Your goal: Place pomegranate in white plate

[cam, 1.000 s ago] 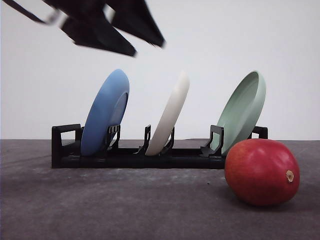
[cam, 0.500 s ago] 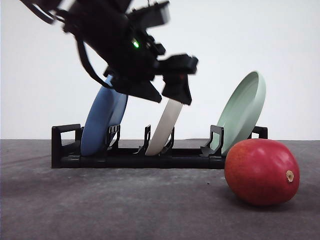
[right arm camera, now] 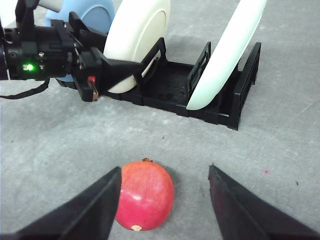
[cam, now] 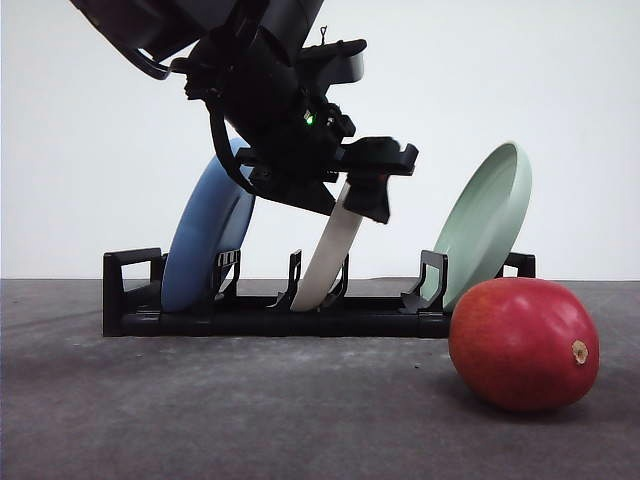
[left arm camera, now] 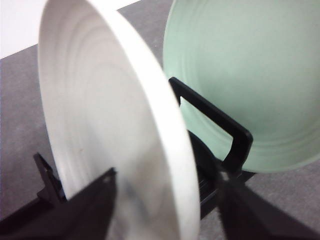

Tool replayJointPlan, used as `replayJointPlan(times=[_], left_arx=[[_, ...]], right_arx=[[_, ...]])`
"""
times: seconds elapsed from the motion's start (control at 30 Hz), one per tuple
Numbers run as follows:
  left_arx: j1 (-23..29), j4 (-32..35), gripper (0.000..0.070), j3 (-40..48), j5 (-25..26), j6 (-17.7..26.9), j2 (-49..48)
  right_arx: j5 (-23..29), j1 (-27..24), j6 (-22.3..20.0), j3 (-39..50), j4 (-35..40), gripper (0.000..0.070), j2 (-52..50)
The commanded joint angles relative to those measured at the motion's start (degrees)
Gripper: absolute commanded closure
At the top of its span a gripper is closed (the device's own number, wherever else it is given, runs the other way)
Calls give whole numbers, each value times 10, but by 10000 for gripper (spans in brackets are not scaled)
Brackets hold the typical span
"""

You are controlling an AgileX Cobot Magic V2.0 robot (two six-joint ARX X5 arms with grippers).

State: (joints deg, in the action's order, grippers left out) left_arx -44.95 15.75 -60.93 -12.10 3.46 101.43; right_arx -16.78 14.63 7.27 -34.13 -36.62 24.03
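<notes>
The red pomegranate [cam: 523, 344] lies on the dark table at the front right, stem nub pointing right. The white plate [cam: 330, 262] stands tilted in the middle slot of a black rack [cam: 130, 300]. My left gripper [cam: 365, 185] is at the plate's upper rim. In the left wrist view its open fingers [left arm camera: 90, 210] straddle the edge of the white plate [left arm camera: 100, 110]. My right gripper [right arm camera: 164, 169] hangs open well away from the pomegranate [right arm camera: 145, 194], with nothing held.
A blue plate [cam: 205, 245] stands in the rack's left slot and a pale green plate [cam: 485, 225] in the right one, close behind the pomegranate. Bare table stretches in front of the rack, left of the fruit.
My left arm has come down from the upper left onto the white plate's top rim. Pomegranate, plates and rack have not moved.
</notes>
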Motion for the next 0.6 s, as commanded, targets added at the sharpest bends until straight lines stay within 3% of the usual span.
replayJointPlan(times=[0.0, 0.23, 0.57], left_arx=[[-4, 5, 512, -13, -2, 3, 14], [-5, 5, 641, -13, -2, 3, 13], [-6, 1, 675, -13, -2, -4, -2]], right_arx=[[-1, 2, -2, -10, 6, 352, 2], [2, 2, -2, -10, 6, 352, 2], [2, 2, -2, -10, 6, 352, 2]])
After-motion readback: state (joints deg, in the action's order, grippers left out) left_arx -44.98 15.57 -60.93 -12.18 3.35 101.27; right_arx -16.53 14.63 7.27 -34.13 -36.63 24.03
